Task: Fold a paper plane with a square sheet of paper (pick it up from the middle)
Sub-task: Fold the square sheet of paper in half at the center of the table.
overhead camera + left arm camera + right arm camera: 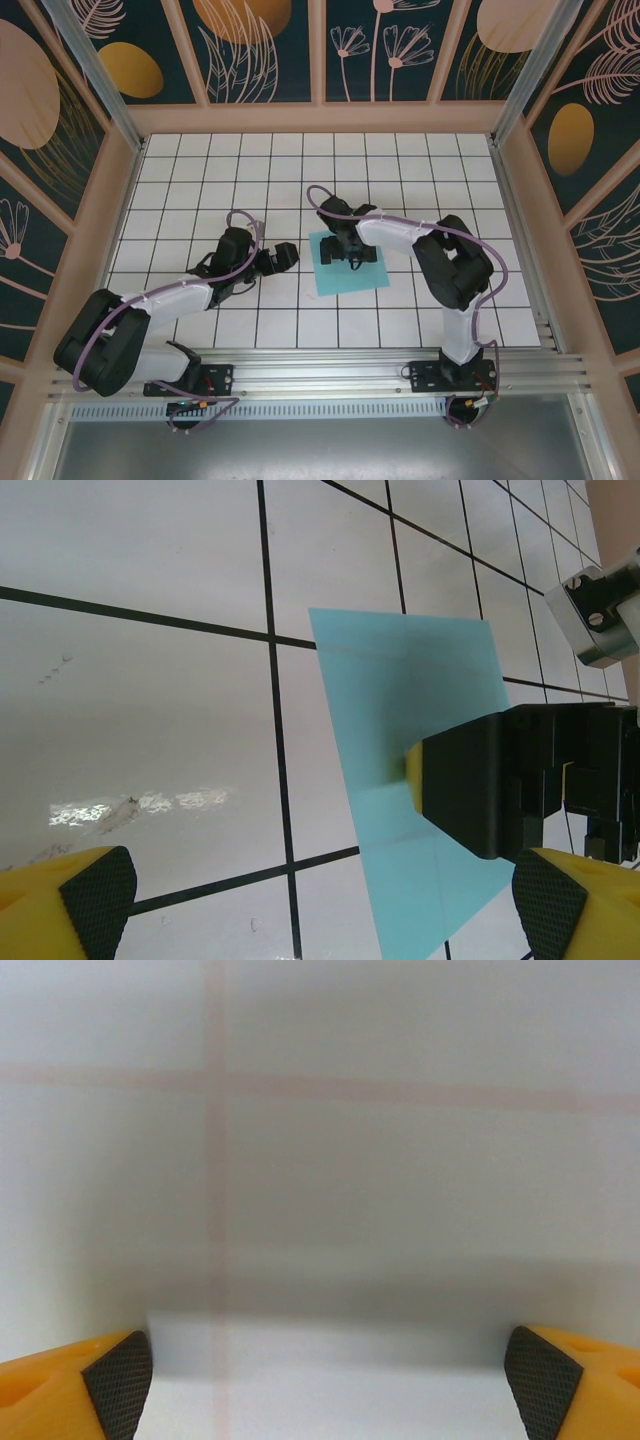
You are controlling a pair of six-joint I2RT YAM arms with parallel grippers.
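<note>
Top external: skewed square paper (352,279); left gripper (288,257), right gripper (351,256) both gape empty

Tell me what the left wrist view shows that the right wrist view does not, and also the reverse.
The left wrist view gives the outline of the square sheet of paper, lying flat on the white tiled table with black grid lines, and the right gripper over its middle. The right wrist view gives a very near look at a pale surface crossed by faint pinkish lines; whether that is the sheet I cannot tell. Both views have their own yellow, black-padded fingers wide apart at the lower corners: the left gripper and the right one are open.
</note>
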